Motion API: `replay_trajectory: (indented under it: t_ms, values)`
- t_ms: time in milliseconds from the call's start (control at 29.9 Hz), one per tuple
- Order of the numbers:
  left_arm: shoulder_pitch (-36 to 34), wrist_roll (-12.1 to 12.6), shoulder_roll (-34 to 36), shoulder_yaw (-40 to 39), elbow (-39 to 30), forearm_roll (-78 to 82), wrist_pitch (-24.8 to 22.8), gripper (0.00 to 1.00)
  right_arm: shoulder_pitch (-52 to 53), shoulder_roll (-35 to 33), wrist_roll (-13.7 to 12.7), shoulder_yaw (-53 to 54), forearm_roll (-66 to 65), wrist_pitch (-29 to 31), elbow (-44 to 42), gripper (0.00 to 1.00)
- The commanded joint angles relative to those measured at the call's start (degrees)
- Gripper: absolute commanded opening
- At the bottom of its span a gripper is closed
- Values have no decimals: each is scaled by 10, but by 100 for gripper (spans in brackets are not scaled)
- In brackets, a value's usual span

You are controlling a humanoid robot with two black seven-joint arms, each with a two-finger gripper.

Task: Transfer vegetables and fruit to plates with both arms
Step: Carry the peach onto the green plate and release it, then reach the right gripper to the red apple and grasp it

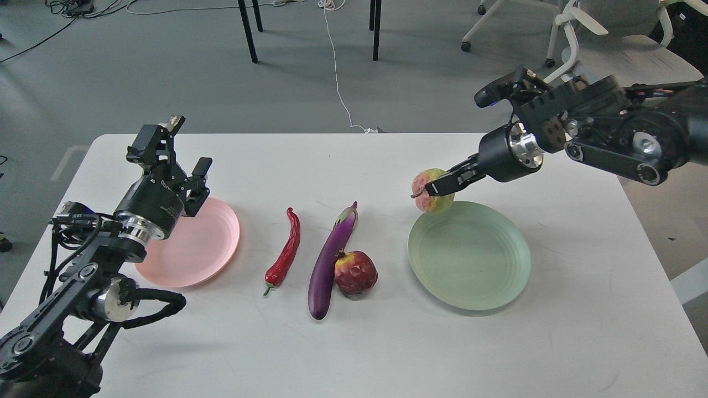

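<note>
My right gripper (441, 188) is shut on the bumpy yellow-green, pink-blushed fruit (430, 192) and holds it in the air above the far left rim of the pale green plate (470, 257). The purple eggplant (332, 261) lies on the table at the middle, with the dark-red pomegranate (355, 273) touching its right side. The red chili pepper (285, 252) lies left of the eggplant. The pale pink plate (196, 246) sits at the left. My left gripper (180, 146) is open and empty, held above the pink plate's far left edge.
The white table (354, 342) ends just behind the arms. Beyond it on the grey floor stand an office chair (619, 61), black table legs (249, 30) and a white cable (337, 72).
</note>
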Motion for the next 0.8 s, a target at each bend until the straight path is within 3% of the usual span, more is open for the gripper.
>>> replay_trajectory:
  t_ms: [0, 134, 234, 501, 769]
  values:
    - [-1, 0, -3, 1, 0, -1, 0, 99, -13, -67, 0, -13, -40, -1, 24, 43]
    - [0, 0, -4, 1, -1, -1, 0, 99, -64, -77, 0, -8, -44, -18, 18, 62]
    - [0, 0, -2, 0, -6, -1, 0, 99, -74, -70, 0, -7, -44, -51, 12, 94]
    - [0, 0, 2, -2, -9, -1, 0, 99, -27, -23, 0, -3, -38, -55, 18, 97]
    - [0, 0, 3, -2, -10, -1, 0, 99, 13, 56, 0, -2, -32, -57, 82, 97]
